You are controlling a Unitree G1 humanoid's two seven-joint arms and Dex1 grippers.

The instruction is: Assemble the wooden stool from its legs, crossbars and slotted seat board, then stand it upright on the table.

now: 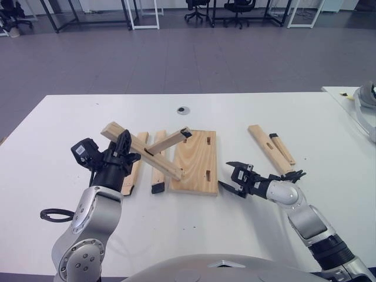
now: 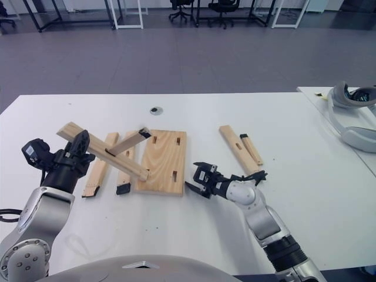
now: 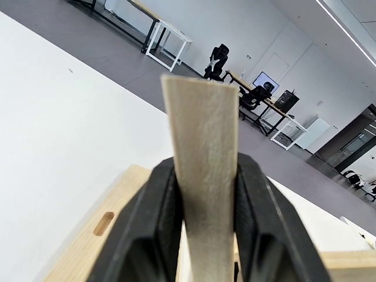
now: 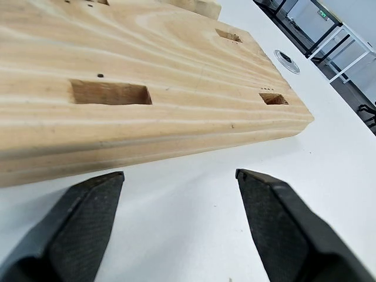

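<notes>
While the seat board (image 1: 197,158) lies flat at the middle of the table (image 1: 70,117) with its slots facing up, the left eye view shows the left gripper (image 1: 124,145) clenched on a long leg (image 1: 154,157). The leg is held tilted over the board's left edge, and a crossbar (image 1: 169,141) juts from it. Two loose pieces (image 1: 158,170) lie flat underneath, and two further pieces (image 1: 267,147) lie well apart on the right. The right gripper (image 1: 234,179) sits just beside the board's near right corner, spread and holding nothing.

In the left wrist view, the fingers (image 3: 150,229) pinch the leg from both sides.

In the right wrist view, the parted fingertips (image 4: 88,200) face the board's edge without touching it.

The step in hand looks like seating this leg in the board. The next move calls for lining the leg's end up over a slot, probably with the right gripper steadying the board.
</notes>
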